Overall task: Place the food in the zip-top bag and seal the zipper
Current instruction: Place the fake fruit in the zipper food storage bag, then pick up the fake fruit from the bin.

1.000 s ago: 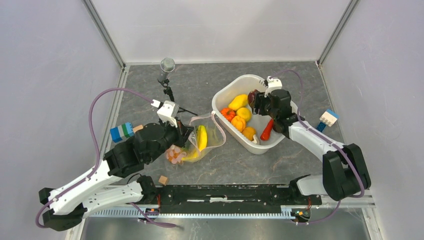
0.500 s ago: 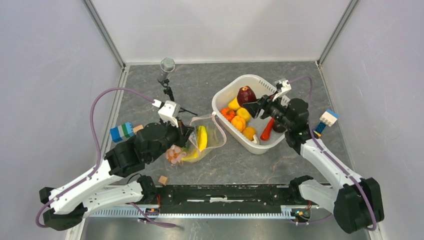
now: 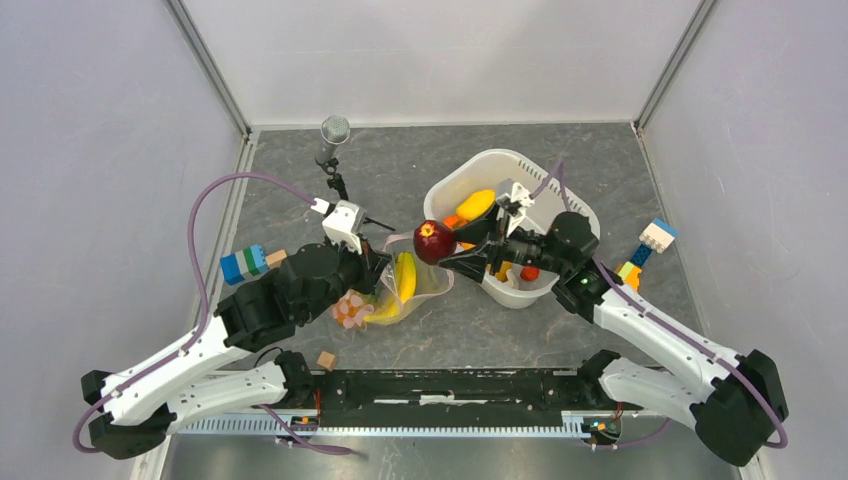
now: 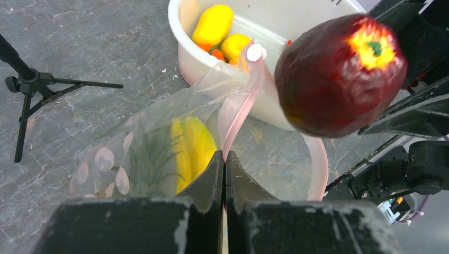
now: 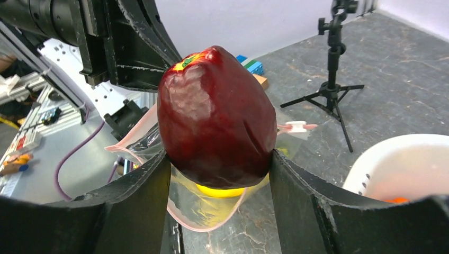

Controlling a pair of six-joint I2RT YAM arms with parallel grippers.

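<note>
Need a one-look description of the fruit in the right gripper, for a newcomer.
Find the white tub right of centre, then look just left of it, by the mouth of the zip-top bag. There the right gripper holds a round dark red fruit in the air. It alone is dark red, with a yellow patch on top; neighbours are yellow, orange or brighter red.

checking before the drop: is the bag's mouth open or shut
Open. The left gripper pinches one side of the zipper; its pink strip loops wide around the banana inside.
</note>
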